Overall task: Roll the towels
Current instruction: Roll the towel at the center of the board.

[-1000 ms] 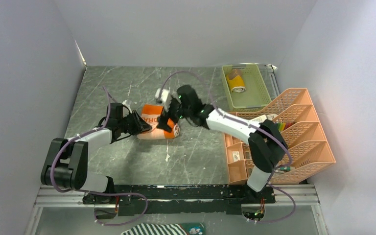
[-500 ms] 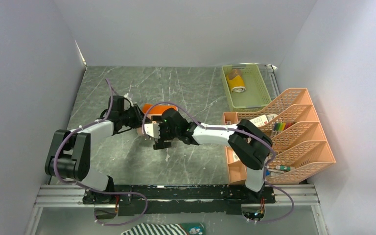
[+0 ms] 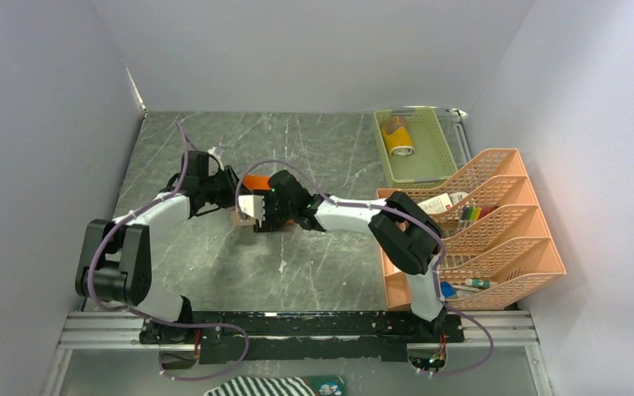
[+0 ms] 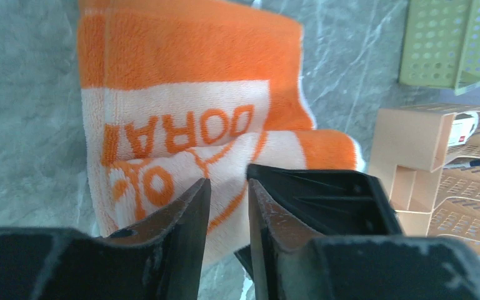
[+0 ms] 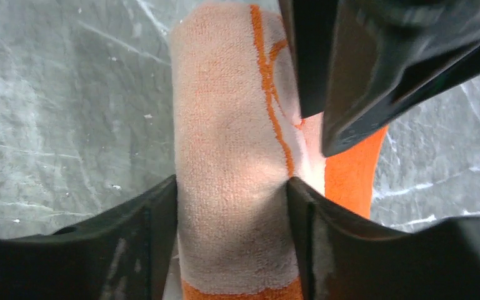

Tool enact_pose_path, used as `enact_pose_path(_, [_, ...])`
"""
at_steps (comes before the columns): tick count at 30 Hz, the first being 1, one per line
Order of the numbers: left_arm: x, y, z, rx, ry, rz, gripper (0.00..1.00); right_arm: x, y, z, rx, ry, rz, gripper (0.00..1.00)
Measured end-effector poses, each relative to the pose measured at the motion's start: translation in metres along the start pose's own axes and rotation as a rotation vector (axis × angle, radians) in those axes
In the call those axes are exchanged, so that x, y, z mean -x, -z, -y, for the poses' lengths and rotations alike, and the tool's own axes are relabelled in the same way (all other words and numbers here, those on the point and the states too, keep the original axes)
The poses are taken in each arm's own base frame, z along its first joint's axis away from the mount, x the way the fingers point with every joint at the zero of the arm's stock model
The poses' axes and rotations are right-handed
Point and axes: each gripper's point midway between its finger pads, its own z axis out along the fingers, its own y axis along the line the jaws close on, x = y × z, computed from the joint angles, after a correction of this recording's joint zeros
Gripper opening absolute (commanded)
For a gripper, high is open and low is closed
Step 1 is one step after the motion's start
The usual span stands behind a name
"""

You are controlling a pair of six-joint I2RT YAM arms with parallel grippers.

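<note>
Right claw [image 5: 231,200] is clamped across the rolled orange towel [image 5: 222,94], one finger pressing each side of the cream roll at the centre of the right wrist view. Left claw [image 4: 225,187] shows at the upper right of that same view, tips touching the roll by its orange seam. Its fingers are partly open with a small gap, and I can't tell whether cloth is nipped there. From overhead, both claws meet at the towel on the marble table [image 3: 215,264], centre-left. Upper right, the mustard-yellow towel [image 3: 399,140] lies rolled in the green basket [image 3: 431,157].
</note>
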Motion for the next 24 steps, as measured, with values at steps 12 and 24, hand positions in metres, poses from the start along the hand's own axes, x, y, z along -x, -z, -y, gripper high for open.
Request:
enact_pose_path(12, [0.073,0.103,0.048,-0.055,-0.086,0.292,0.46,-0.002,0.010,0.013,0.181,-0.352,0.190,0.27])
enact_pose_path(24, [-0.001,0.110,0.023,-0.052,-0.068,0.134,0.45,0.042,0.022,-0.031,0.498,-0.933,0.306,0.24])
